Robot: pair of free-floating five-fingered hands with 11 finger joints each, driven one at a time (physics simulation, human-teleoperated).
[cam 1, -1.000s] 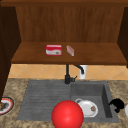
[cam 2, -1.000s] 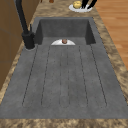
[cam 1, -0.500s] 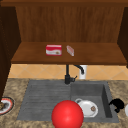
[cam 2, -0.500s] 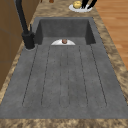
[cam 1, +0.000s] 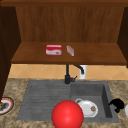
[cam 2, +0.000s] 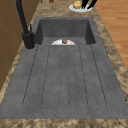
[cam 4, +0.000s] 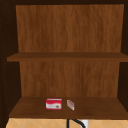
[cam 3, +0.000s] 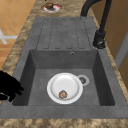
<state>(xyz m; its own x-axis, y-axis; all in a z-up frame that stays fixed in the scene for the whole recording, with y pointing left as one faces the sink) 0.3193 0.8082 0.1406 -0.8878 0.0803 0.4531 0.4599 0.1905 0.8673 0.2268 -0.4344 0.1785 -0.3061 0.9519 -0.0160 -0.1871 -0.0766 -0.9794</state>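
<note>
My right hand [cam 1: 116, 104] hovers over the counter just right of the sink basin [cam 1: 106, 97], fingers loose and holding nothing. The right side view has it at the basin's near-left rim [cam 3: 8, 87]. In the left side view its fingers [cam 2: 85, 3] point down beside a white plate [cam 2: 80, 8] carrying a yellow item [cam 2: 77, 4]. Inside the basin lies a white plate [cam 3: 64, 87] with a small brown morsel [cam 3: 62, 94] on it. A red ball [cam 1: 67, 115] sits low in the front view, before the sink's front edge.
A black faucet [cam 1: 67, 75] stands behind the draining board [cam 2: 65, 75]. On the shelf [cam 1: 100, 56] sit a red box [cam 1: 53, 50] and a small pink box [cam 1: 70, 50]. A red-rimmed plate with brown food [cam 3: 51, 7] rests on the left counter.
</note>
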